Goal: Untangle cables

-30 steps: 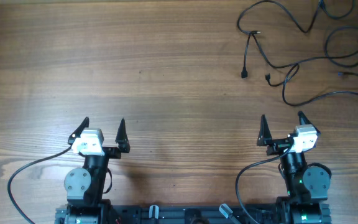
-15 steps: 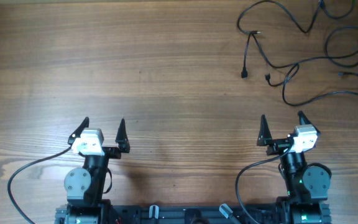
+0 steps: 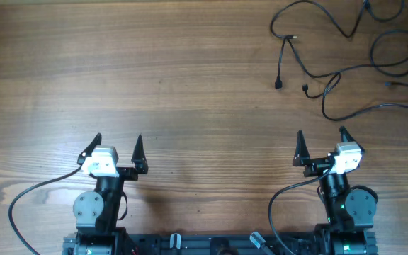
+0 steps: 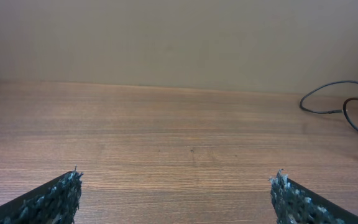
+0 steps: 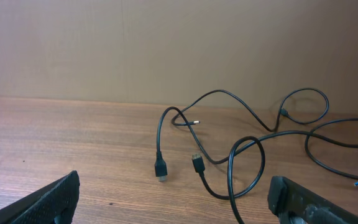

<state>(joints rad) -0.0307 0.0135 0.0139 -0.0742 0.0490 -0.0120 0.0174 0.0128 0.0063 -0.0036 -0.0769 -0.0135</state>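
The cables (image 3: pixel 346 71) are thin black cords lying in loose, overlapping loops at the far right of the wooden table, with small plug ends (image 3: pixel 279 83) pointing toward me. In the right wrist view the cables (image 5: pixel 247 155) lie just ahead of the fingers, with two plugs (image 5: pixel 161 168) near the middle. The left wrist view shows only a loop of them (image 4: pixel 347 109) at its right edge. My left gripper (image 3: pixel 117 150) is open and empty at the near left. My right gripper (image 3: pixel 321 143) is open and empty, a short way in front of the cables.
The wooden table (image 3: pixel 154 71) runs wide to the left of the cables. A plain beige wall (image 5: pixel 179 43) stands behind the table's far edge. Both arm bases and their thicker black cables (image 3: pixel 34 195) sit at the near edge.
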